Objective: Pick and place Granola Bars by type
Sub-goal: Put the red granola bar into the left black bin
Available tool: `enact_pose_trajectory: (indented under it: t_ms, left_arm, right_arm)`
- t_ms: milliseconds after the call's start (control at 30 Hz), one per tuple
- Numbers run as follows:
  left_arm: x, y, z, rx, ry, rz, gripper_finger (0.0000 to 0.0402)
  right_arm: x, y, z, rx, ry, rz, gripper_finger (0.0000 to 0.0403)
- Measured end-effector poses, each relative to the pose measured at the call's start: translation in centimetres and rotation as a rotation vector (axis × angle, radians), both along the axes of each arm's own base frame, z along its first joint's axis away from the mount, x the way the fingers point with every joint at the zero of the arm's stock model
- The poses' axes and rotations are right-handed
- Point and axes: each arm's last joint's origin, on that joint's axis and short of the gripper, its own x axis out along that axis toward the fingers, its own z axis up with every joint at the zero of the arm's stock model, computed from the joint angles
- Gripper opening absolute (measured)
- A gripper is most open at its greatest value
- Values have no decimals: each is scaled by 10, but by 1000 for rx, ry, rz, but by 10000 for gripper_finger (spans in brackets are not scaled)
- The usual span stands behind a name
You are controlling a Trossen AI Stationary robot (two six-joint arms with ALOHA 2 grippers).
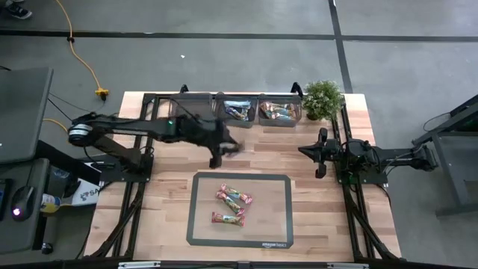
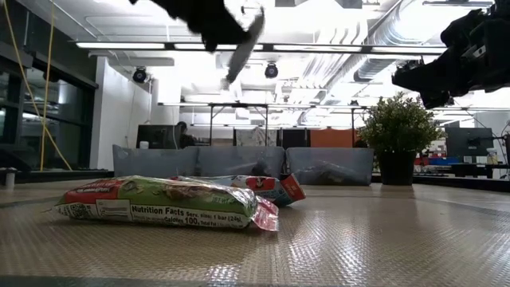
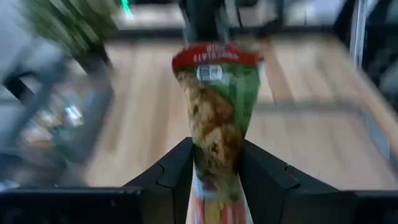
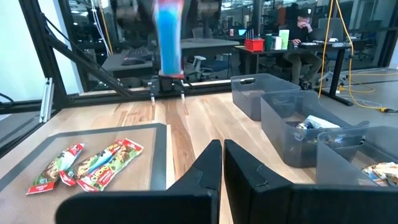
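My left gripper (image 1: 221, 154) hangs over the table between the black-rimmed mat (image 1: 278, 224) and the far bins, shut on a green granola bar with a red end (image 3: 214, 93). The low view shows that bar (image 2: 243, 44) high in the air. Three more granola bars (image 1: 233, 203) lie flat on the mat, red and green in the right wrist view (image 4: 87, 165). My right gripper (image 4: 222, 163) waits shut and level at the table's right side (image 1: 321, 155), touching nothing. My left gripper pinches the bar between its two fingers near the middle of the wrapper (image 3: 214, 165). Part of the bar sticks out past the fingertips, red end (image 3: 214, 57) farthest out. The fingers come from the table's left, slanting down. The bar is lifted clear of the table and slants downward.
Grey translucent bins (image 1: 278, 112) stand in a row along the far edge, with wrapped bars in them (image 4: 311, 127). A potted plant (image 1: 323, 99) stands at the far right corner. Bare wood lies between the mat and the bins.
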Motion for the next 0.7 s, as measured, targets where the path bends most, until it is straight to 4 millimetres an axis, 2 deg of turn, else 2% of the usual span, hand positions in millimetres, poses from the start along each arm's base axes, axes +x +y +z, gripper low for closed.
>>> enact_pose_trajectory:
  t_ms: [167, 267, 500, 700]
  left_arm:
    - [-27, 13, 43, -30, -223, 74, 119]
    - [-43, 19, 62, -17, -319, 121, 119]
    - [-72, 33, 82, 22, -408, 234, 119]
    - [-82, 41, 87, 34, -425, 279, 119]
  right_arm:
    - [0, 0, 0, 0, 3, 0, 0]
    - [0, 0, 0, 0, 1, 1, 0]
    - [0, 0, 0, 0, 3, -4, 0]
    - [0, 0, 0, 0, 2, -4, 0]
